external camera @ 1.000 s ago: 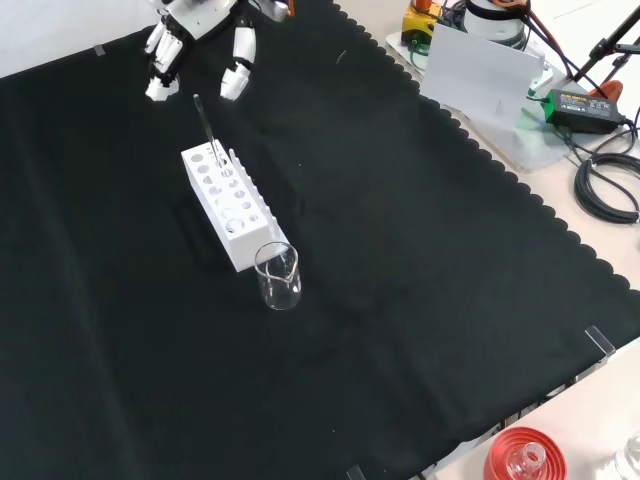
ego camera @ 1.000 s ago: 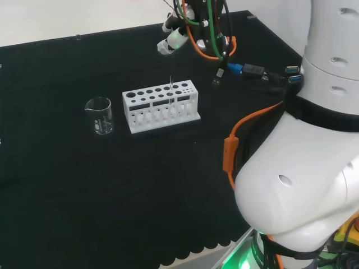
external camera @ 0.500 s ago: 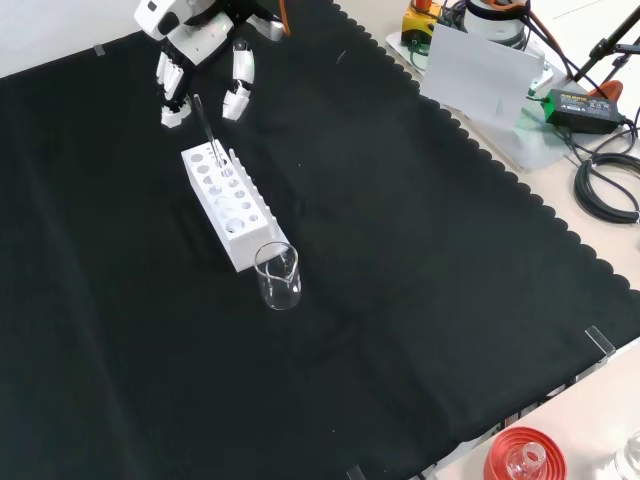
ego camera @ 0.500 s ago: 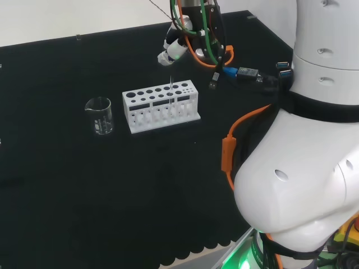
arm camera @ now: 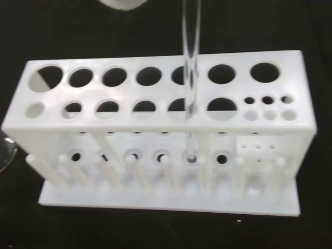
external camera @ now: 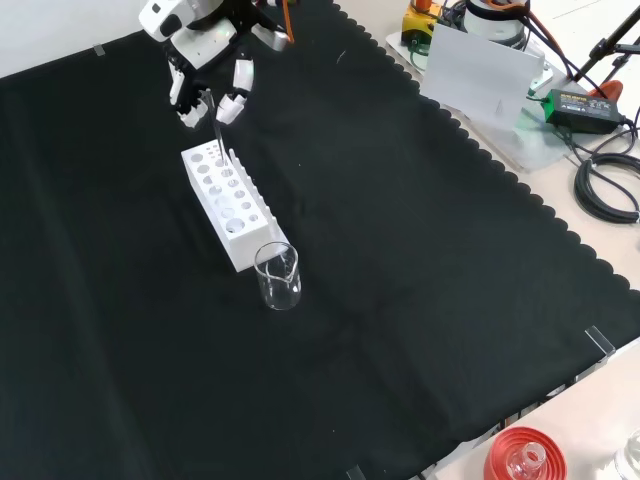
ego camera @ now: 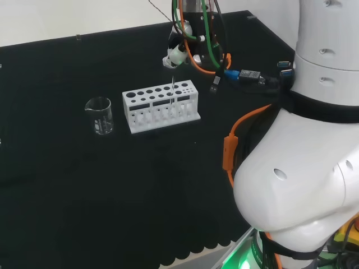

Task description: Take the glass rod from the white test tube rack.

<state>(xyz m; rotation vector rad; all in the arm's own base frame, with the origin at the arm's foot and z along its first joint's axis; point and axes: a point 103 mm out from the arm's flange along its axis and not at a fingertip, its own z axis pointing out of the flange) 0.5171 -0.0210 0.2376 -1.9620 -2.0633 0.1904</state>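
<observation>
One glass rod (arm camera: 190,78) stands upright in white test tube rack (external camera: 228,205), mid-cloth toward far edge in head view. Hand (external camera: 205,55) just above rod top, fingers (external camera: 237,95) spread either side, not gripping. Beaker (ego camera: 100,115) beside rack.

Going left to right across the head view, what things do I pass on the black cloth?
Glass beaker → white test tube rack with the glass rod standing in it, toward its right end → the arm's big white links.
</observation>
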